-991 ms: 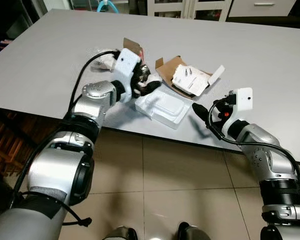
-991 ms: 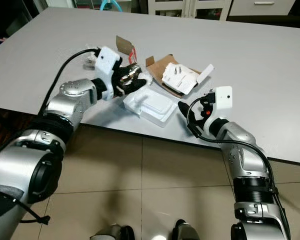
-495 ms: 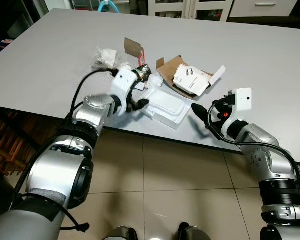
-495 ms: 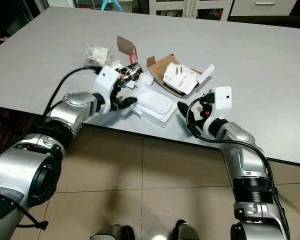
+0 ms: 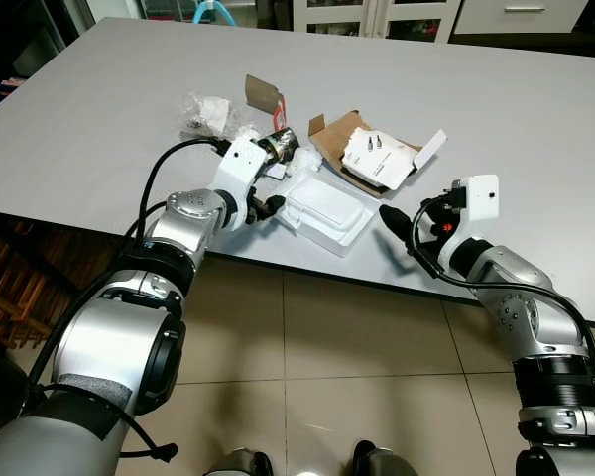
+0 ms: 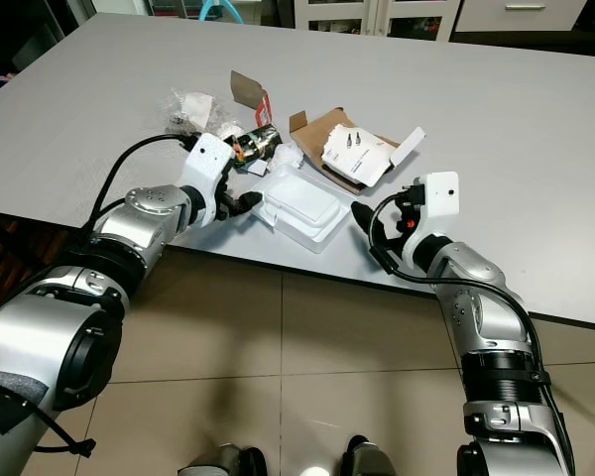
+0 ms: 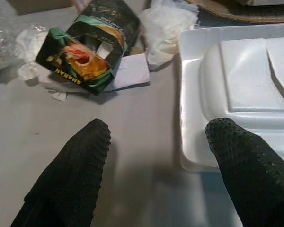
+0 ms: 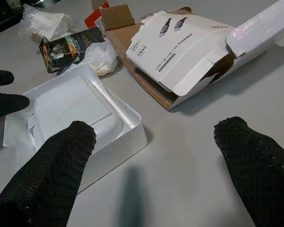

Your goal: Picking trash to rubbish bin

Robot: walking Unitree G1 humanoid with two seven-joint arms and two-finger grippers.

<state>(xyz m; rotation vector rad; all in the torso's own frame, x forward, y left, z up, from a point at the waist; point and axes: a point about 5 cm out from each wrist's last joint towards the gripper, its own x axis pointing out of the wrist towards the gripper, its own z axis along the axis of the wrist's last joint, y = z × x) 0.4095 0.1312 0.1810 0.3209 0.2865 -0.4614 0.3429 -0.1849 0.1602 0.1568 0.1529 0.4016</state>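
Observation:
A white foam tray (image 5: 325, 210) lies near the table's front edge. Behind it are a dark green snack packet (image 7: 80, 52), a crumpled tissue (image 7: 168, 28) and an open brown cardboard box (image 5: 332, 139) holding a white carton (image 8: 189, 49). My left gripper (image 7: 163, 142) is open, low over the table at the tray's left edge, with one finger over the tray's rim and the other over bare table. The packet lies just beyond its fingertips. My right gripper (image 5: 402, 236) is open, hovering to the right of the tray and in front of the carton.
Crumpled clear plastic wrap (image 5: 208, 111) and a torn cardboard flap (image 5: 263, 94) lie behind the packet. The grey table (image 5: 496, 109) stretches far back and to the right. The table's front edge runs just under both grippers, with tiled floor (image 5: 337, 377) below.
My left gripper has drawn back from the snack packet toward the table's front edge and now sits at the foam tray's left rim. The right arm has stayed put.

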